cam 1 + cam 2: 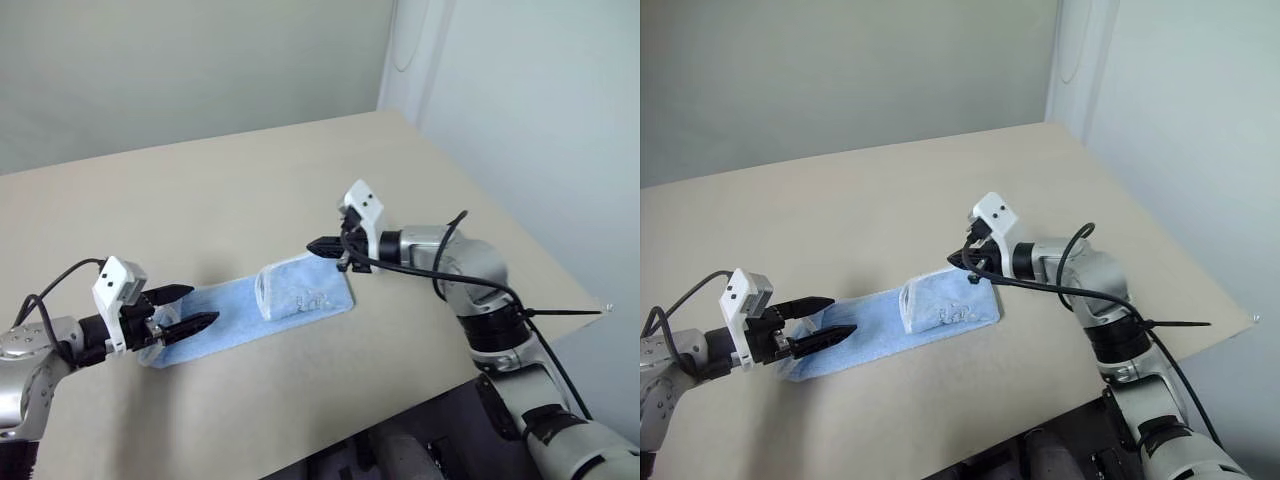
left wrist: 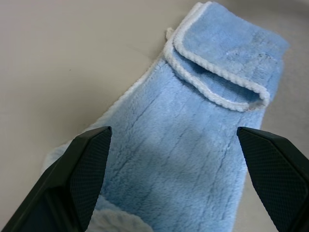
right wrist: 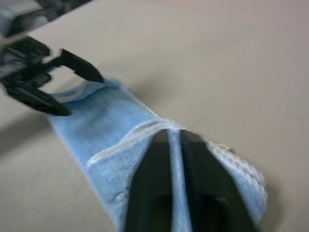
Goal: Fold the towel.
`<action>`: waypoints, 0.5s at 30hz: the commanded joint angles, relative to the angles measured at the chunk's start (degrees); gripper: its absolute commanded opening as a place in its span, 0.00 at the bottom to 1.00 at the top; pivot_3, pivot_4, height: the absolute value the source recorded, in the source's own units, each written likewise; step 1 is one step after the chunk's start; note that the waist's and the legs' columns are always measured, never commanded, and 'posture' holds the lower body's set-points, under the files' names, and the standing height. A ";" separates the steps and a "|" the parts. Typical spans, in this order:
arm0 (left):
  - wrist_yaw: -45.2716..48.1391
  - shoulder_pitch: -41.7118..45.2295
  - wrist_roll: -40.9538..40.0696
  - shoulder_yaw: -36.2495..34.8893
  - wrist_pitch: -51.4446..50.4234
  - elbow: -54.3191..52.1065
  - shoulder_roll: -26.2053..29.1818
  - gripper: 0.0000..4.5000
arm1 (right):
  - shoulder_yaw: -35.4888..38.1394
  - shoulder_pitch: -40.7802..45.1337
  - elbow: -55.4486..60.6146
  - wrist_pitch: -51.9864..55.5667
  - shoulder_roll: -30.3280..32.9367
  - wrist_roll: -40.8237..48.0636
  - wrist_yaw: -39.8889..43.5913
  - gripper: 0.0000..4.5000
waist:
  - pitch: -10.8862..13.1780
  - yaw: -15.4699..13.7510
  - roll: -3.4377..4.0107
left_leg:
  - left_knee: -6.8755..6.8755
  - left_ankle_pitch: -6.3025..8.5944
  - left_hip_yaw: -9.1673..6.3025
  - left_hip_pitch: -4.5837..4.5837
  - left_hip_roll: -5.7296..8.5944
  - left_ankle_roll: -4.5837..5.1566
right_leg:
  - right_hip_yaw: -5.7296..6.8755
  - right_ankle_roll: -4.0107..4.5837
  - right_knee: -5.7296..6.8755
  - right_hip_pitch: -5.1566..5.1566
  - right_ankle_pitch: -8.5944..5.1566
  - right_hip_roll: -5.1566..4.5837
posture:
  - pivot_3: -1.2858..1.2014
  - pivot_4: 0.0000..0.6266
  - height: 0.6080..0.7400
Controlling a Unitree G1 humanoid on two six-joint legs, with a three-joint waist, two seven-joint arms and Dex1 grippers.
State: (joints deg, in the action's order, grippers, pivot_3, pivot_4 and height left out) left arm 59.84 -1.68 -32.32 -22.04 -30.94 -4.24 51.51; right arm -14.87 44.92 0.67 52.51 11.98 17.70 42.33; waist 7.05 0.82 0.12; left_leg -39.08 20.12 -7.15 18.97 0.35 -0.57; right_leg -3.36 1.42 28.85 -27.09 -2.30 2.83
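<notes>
A: What colour is the towel (image 1: pixel 250 308)?
B: Light blue, with a thin white stitched edge.
A: And the table (image 1: pixel 250 190)?
B: Plain beige. Both end effectors have black fingers, the left end effector (image 1: pixel 186 310) and the right end effector (image 1: pixel 318 245).

beige table (image 1: pixel 250 190), pale wall (image 1: pixel 150 60) behind, white wall at rt
</notes>
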 commanded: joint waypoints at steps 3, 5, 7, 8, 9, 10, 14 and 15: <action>-0.36 0.04 -1.80 -4.14 0.03 0.54 -0.33 1.00 | -6.36 -2.58 -12.56 -9.74 -3.76 -6.14 -1.90 0.01 | -0.01 0.00 -0.02 | 0.04 0.00 -0.02 -0.02 -0.02 0.01 | 0.01 0.00 0.01 -0.01 0.00 0.00 | 0.52 0.24 1.00; -0.81 -0.30 -3.12 -5.96 -1.14 0.37 -0.83 1.00 | -8.21 -3.54 -16.97 -12.93 -4.21 -8.44 -1.87 0.01 | -0.01 -0.05 -0.02 | 0.04 0.00 -0.04 -0.01 -0.02 0.01 | 0.01 0.00 0.04 -0.03 0.01 0.00 | 0.52 0.24 1.00; -1.31 -1.11 -4.56 -7.98 -2.35 0.10 -1.29 1.00 | -9.42 -4.44 -19.41 -14.91 -4.28 -9.83 -1.27 0.01 | -0.12 -0.05 -0.02 | 0.04 0.01 -0.03 -0.02 -0.01 -0.01 | -0.01 0.00 0.07 -0.02 0.01 -0.01 | 0.52 0.24 1.00; -1.54 -1.52 -5.27 -9.00 -3.04 0.13 -1.48 1.00 | -9.77 -4.75 -20.03 -15.65 -4.24 -10.26 -1.05 0.01 | -0.15 -0.04 -0.06 | 0.05 0.02 -0.04 -0.05 -0.01 -0.03 | -0.02 0.00 0.08 0.03 0.01 -0.01 | 0.52 0.24 1.00; -1.70 -2.05 -5.84 -10.11 -3.66 0.30 -1.57 1.00 | -9.79 -4.96 -20.15 -16.51 -4.16 -10.53 -0.90 0.01 | -0.16 -0.01 -0.08 | 0.06 0.06 -0.05 -0.10 -0.01 -0.07 | 0.00 0.00 0.08 0.12 0.01 -0.01 | 0.52 0.24 1.00; -1.74 -2.63 -6.24 -11.00 -4.09 0.48 -1.52 1.00 | -9.45 -5.00 -19.98 -17.13 -4.16 -10.53 -0.82 0.01 | -0.16 0.01 -0.08 | 0.08 0.12 -0.06 -0.13 -0.01 -0.16 | 0.00 0.00 0.06 0.19 0.01 -0.01 | 0.52 0.24 1.00; -0.96 -5.21 -6.75 -13.95 -5.19 1.56 -0.53 1.00 | -5.63 -3.58 -16.31 -17.43 -4.61 -7.83 -0.13 0.01 | -0.14 0.18 -0.08 | 0.06 0.51 -0.05 -0.17 -0.01 -0.85 | 0.00 0.00 0.01 0.14 0.00 -0.01 | 0.52 0.24 1.00; -0.69 -5.80 -6.80 -14.85 -5.78 2.47 0.03 1.00 | -4.69 -2.90 -14.85 -17.70 -4.44 -7.17 0.18 0.01 | -0.13 0.13 -0.09 | 0.06 0.51 -0.06 -0.14 -0.01 -0.85 | 0.01 0.00 0.01 0.13 0.00 -0.01 | 0.52 0.24 1.00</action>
State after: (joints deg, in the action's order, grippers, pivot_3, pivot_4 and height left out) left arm 58.63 -7.13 -38.35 -33.92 -35.84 -2.31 50.17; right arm -22.06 40.85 -17.47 35.24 7.42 9.35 41.66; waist 6.92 0.95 0.03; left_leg -39.03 20.62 -7.23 18.87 0.33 -1.42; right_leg -3.35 1.42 28.88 -27.01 -2.30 2.82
